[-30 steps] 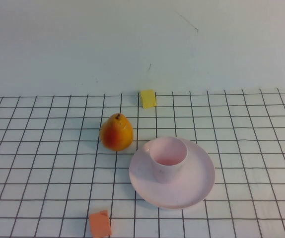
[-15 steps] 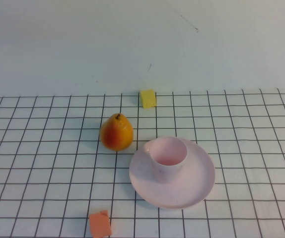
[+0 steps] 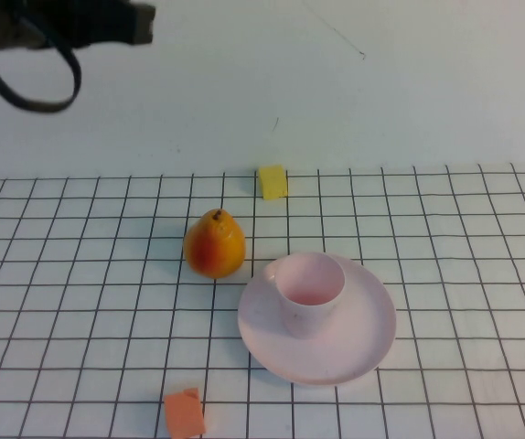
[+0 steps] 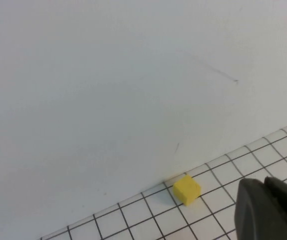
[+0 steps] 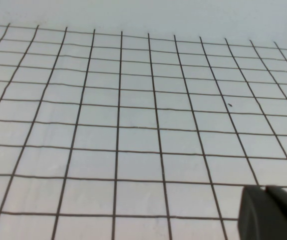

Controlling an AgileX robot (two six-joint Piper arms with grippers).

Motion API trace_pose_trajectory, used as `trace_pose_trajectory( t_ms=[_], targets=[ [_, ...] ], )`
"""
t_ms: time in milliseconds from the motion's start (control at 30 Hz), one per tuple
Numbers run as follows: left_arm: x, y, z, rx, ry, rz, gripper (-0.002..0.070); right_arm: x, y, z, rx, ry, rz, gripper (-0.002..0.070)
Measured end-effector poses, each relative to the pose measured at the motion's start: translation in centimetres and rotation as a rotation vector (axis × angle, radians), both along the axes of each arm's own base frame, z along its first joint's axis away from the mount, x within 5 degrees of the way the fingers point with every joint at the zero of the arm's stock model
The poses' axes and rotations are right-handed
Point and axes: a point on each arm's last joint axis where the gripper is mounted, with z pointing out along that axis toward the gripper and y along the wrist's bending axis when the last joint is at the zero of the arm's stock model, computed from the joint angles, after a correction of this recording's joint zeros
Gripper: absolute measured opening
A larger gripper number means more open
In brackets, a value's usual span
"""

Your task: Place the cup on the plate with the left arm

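While the cup (image 3: 309, 293) sits upright on the plate (image 3: 368, 343) — job apparently done | left gripper (image 3: 139, 23) high, far-left, jaws unreadable | right gripper (image 5: 273, 212) over bare grid — grip unclear

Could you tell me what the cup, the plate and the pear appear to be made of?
The cup and plate look like pale pink plastic: uniform colour, matte, soft-edged. The pear looks like a smooth, slightly glossy model, perhaps plastic, though real fruit cannot be ruled out.
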Motion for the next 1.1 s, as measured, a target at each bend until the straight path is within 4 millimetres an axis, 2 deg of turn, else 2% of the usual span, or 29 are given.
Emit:
trace_pose_trajectory(
  t_ms=[167,300,500,767,1100],
  targets=[
    [0.0,2.6,-3.4,-0.124,0.008,0.107,-0.0001,0.0,0.0,0.0,0.000,0.000,0.000,-0.0002],
    [-1.0,5.1,-5.8,-0.182,0.034,0.206,-0.0001,0.0,0.0,0.0,0.000,0.000,0.000,-0.0002],
    [-5.2,7.7,-8.2,-0.097,-0.002,0.259,-0.0001,0.0,0.0,0.0,0.000,0.000,0.000,-0.0002],
    [-11.6,9.1,-12.9,-0.110,-0.134,0.321,-0.0001,0.0,0.0,0.0,0.000,0.000,0.000,-0.0002],
    [-17.5,10.6,-23.3,-0.170,-0.373,0.443,-0.0001,0.0,0.0,0.0,0.000,0.000,0.000,-0.0002]
  ],
)
